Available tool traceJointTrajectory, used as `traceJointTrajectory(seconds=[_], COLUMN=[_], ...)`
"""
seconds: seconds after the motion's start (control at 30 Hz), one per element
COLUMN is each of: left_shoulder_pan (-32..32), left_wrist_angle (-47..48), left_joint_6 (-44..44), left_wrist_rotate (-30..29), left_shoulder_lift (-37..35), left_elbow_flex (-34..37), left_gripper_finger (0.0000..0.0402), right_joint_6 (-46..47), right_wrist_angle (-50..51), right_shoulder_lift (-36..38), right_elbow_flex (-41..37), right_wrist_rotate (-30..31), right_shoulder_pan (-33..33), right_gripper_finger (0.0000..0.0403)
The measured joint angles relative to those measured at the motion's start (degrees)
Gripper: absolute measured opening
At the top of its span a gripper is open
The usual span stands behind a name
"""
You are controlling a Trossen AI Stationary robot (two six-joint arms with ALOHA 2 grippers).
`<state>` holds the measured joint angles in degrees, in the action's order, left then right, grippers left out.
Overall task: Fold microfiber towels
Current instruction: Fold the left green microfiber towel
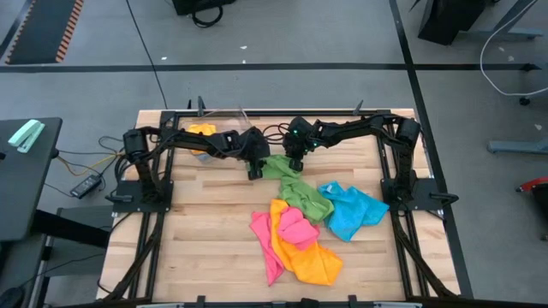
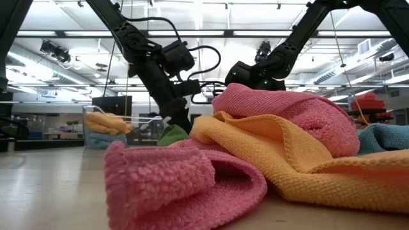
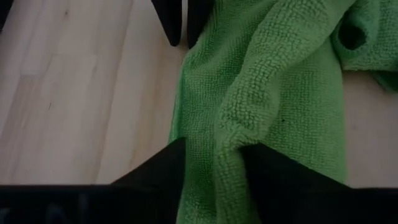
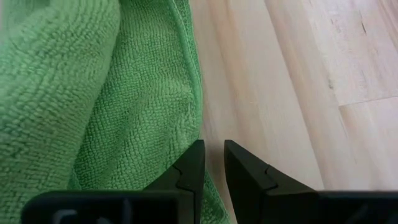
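Both grippers are at the far end of the green towel (image 1: pixel 295 190), mid-table. Left gripper (image 1: pixel 255 172) is open around a raised fold of it. Right gripper (image 1: pixel 295 162) is narrow, empty, just off the edge; get the hem between its fingers before you lift. Then pull the corners apart evenly. The green towel is crumpled and ridged, its near end touching the pink, orange and blue towels (image 1: pixel 304 235).

No text I can read anywhere, no labels, brands, numbers or signs on my arms, on the towels, on the table or in the room behind, in any of my four views
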<state>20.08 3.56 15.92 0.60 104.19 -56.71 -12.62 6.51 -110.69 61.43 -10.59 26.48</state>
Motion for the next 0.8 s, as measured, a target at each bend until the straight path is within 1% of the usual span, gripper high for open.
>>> traceJointTrajectory(seconds=[0.13, 0.23, 0.33, 0.43, 0.53, 0.6, 0.73, 0.8], left_shoulder_pan=[-0.30, -0.44, -0.70, -0.70, -1.19, -1.93, -3.71, -4.52], left_wrist_angle=[-0.45, -0.49, -0.73, -0.55, -0.10, 0.41, 1.67, 2.66], left_joint_6=[1.67, 3.10, 3.53, 4.57, 4.36, 5.51, 6.16, 5.80], left_wrist_rotate=[-0.20, -1.47, -4.16, -6.87, -7.50, -6.11, 2.89, 5.25], left_shoulder_lift=[-1.74, -2.75, -3.69, -4.41, -5.61, -6.75, -7.68, -7.32], left_elbow_flex=[-0.04, -0.04, -0.06, -0.05, -0.06, -0.09, -0.09, -0.09], left_gripper_finger=[0.0203, 0.0209, 0.0206, 0.0194, 0.0180, 0.0171, 0.0155, 0.0147], right_joint_6=[0.48, 0.52, 0.61, 0.63, 0.63, 0.63, 0.80, 0.82], right_wrist_angle=[-0.01, -0.03, -0.08, -0.14, -0.14, -0.16, -0.24, -0.25], right_shoulder_lift=[0.00, 0.00, 0.00, 0.00, -0.01, 0.00, -0.02, -0.02], right_elbow_flex=[0.00, 0.00, -0.02, -0.02, -0.02, -0.02, -0.03, -0.04], right_wrist_rotate=[0.00, -0.02, -0.15, -0.20, -0.22, -0.20, -0.24, -0.23], right_shoulder_pan=[0.00, 0.00, 0.00, 0.00, 0.00, 0.00, 0.00, 0.00], right_gripper_finger=[0.0069, 0.0069, 0.0069, 0.0069, 0.0069, 0.0069, 0.0069, 0.0069])
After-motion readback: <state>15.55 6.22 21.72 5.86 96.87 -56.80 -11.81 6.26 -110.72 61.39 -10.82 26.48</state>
